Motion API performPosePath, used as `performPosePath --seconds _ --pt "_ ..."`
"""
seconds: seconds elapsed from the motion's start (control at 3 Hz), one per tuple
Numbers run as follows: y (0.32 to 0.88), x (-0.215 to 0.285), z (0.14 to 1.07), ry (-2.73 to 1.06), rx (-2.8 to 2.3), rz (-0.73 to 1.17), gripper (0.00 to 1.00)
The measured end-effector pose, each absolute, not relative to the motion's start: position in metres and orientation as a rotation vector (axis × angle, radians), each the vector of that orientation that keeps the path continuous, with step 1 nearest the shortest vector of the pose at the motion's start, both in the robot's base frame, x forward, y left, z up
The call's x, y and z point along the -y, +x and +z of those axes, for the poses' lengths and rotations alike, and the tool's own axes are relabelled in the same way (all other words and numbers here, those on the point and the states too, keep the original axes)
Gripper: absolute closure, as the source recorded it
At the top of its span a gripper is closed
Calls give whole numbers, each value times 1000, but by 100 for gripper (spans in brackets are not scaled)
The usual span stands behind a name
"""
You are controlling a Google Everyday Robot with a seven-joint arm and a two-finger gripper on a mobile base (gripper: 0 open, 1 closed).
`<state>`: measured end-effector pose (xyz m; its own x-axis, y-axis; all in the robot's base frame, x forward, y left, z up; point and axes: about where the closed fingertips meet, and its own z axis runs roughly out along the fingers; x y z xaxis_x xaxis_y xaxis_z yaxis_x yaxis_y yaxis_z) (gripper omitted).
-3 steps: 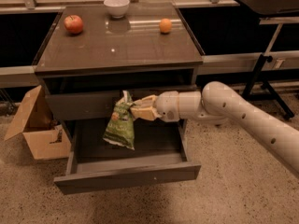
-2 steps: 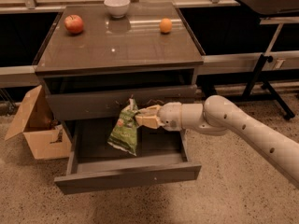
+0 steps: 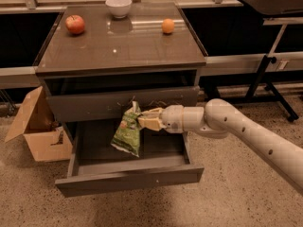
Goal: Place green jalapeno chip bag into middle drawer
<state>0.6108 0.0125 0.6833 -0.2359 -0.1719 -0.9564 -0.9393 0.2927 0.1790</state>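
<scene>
The gripper [image 3: 143,120], extended from the right, is closed on the upper edge of the green jalapeno chip bag [image 3: 127,135], holding it over the open middle drawer [image 3: 130,179]. The bag hangs lengthwise, near vertical (top tipped slightly right), lower end pointing into the drawer, possibly touching its floor.
</scene>
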Motion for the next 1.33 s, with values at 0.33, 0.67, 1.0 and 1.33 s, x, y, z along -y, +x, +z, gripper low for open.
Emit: performPosePath --seconds 0.33,0.67,1.0,1.33 --pt "628 -7 657 -992 -1670 1037 100" --pt "643 -4 623 -943 -1709 1041 100" --pt "656 2 594 -904 -1742 1036 100" --pt "670 13 556 -848 -1772 1040 100"
